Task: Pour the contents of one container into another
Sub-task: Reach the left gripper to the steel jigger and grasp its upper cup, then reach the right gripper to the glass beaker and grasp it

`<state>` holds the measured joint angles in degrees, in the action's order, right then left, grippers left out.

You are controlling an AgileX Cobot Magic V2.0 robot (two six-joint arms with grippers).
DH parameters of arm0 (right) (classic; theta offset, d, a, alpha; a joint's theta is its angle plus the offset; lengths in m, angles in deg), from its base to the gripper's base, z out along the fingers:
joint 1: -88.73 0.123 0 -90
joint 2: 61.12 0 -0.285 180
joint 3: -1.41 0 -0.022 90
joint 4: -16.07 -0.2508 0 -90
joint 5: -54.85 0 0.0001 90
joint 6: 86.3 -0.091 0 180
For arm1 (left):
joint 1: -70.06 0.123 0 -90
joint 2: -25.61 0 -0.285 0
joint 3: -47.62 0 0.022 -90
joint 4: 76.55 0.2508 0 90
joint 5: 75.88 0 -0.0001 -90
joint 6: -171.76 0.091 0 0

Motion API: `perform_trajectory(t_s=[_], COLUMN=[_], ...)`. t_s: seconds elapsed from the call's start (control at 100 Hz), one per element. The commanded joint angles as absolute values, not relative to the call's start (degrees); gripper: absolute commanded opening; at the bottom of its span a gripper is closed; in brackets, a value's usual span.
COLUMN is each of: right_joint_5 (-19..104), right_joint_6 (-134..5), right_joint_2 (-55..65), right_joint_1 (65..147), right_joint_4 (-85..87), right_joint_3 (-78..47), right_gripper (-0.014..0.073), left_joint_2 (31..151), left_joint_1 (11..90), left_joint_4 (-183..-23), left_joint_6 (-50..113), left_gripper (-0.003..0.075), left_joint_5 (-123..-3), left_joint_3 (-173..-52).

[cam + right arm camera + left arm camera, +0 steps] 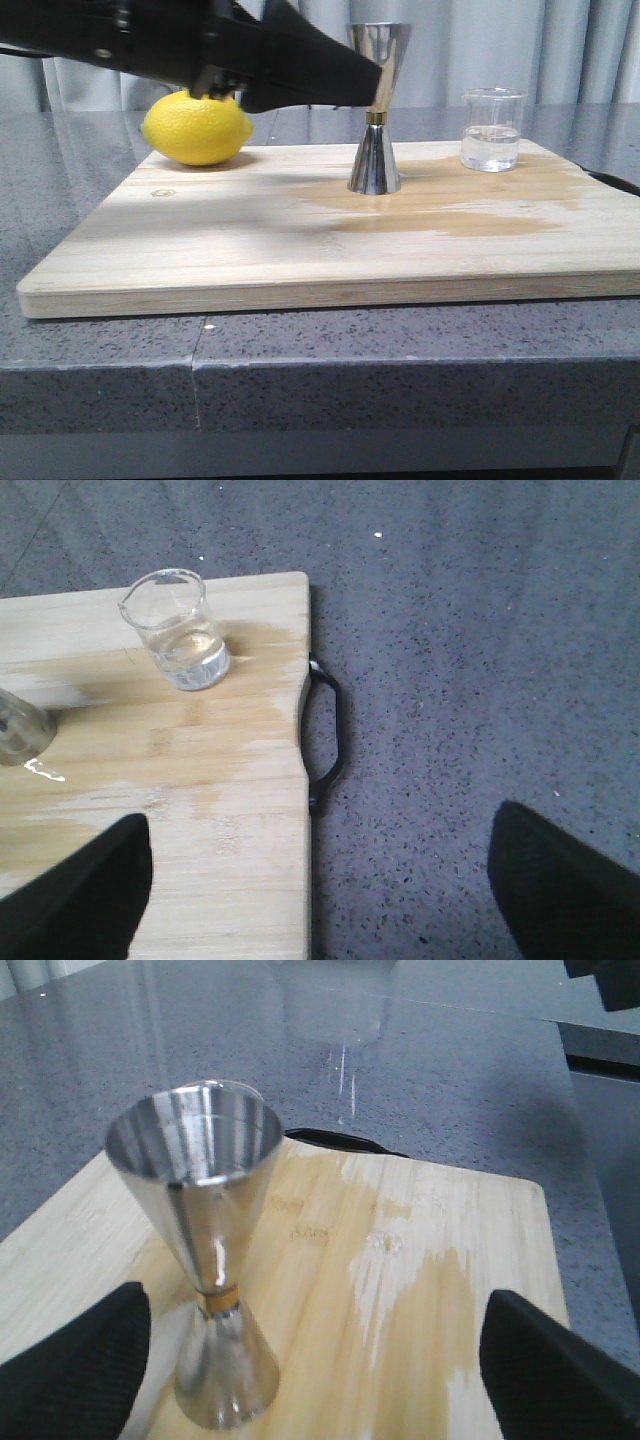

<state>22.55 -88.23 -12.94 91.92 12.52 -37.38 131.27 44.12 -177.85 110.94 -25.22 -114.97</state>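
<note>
The steel jigger [376, 110] stands upright mid-board, with a gold band at its waist. In the left wrist view the jigger [205, 1250] stands between the spread fingers, close to one black fingertip [75, 1365] and untouched. My left gripper [315, 1380] is open; in the front view the left gripper [355, 85] reaches in from the upper left to the jigger's upper cone. The glass beaker [492, 130] holds clear liquid at the board's back right. My right gripper [320, 890] is open over the board's edge, well short of the beaker [178, 630].
A yellow lemon [197, 128] lies at the back left of the wooden board [250, 250]. Wet stains darken the wood between jigger and beaker. The board's black handle [330, 730] sticks out over the grey speckled counter [480, 660].
</note>
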Motion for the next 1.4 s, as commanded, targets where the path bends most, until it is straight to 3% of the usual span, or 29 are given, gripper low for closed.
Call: perform_trajectory(t_s=[0.0, 0.4, 0.62, 0.78, 1.05, 1.39], right_joint_5=[27.3, 27.5, 27.5, 27.5, 29.0, 40.1], right_joint_6=[-87.8, -87.8, -87.8, -87.8, -87.8, -87.6], right_joint_2=[-12.7, -12.7, -12.7, -12.7, -12.1, -3.3], right_joint_1=[91.5, 91.5, 91.5, 91.5, 91.9, 97.6], right_joint_4=[12.5, 12.5, 12.5, 12.5, 12.5, 12.5], right_joint_3=[-35.5, -35.5, -35.5, -35.6, -36.3, -37.9], right_gripper=[0.0613, 0.0613, 0.0613, 0.0613, 0.0613, 0.0613], left_joint_2=[132.7, 140.9, 140.9, 140.9, 140.7, 138.5], left_joint_1=[43.2, 41.1, 41.1, 41.1, 41.2, 41.2], left_joint_4=[-182.0, -182.0, -182.0, -182.0, -182.0, -182.0], left_joint_6=[111.1, 109.4, 109.4, 109.4, 109.4, 109.3], left_gripper=[0.0618, 0.0606, 0.0382, 0.0275, 0.0264, 0.0264], left_joint_5=[-22.5, -22.7, -22.5, -21.1, -17.5, -16.2], left_joint_3=[-120.2, -130.6, -130.7, -130.8, -130.8, -130.8])
